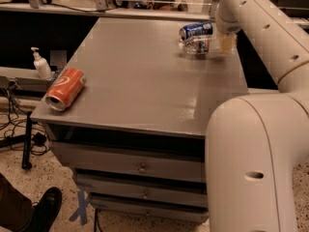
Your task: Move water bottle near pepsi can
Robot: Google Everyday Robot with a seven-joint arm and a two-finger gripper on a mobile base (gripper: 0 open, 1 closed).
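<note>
The water bottle (197, 46) lies on its side at the far right of the grey table (140, 91), clear with a white cap pointing left. The pepsi can (196, 31), dark blue with white lettering, lies on its side just behind it, nearly touching. My gripper (227, 41) hangs down from the arm at the bottle's right end, right next to it. Whether it touches the bottle is hidden by the wrist.
An orange-red soda can (65, 88) lies near the table's front left corner. A small white pump bottle (41, 64) stands on a lower shelf to the left. My arm's large link (256, 158) fills the front right. Drawers (140, 168) sit below; a shoe (43, 209) is on the floor.
</note>
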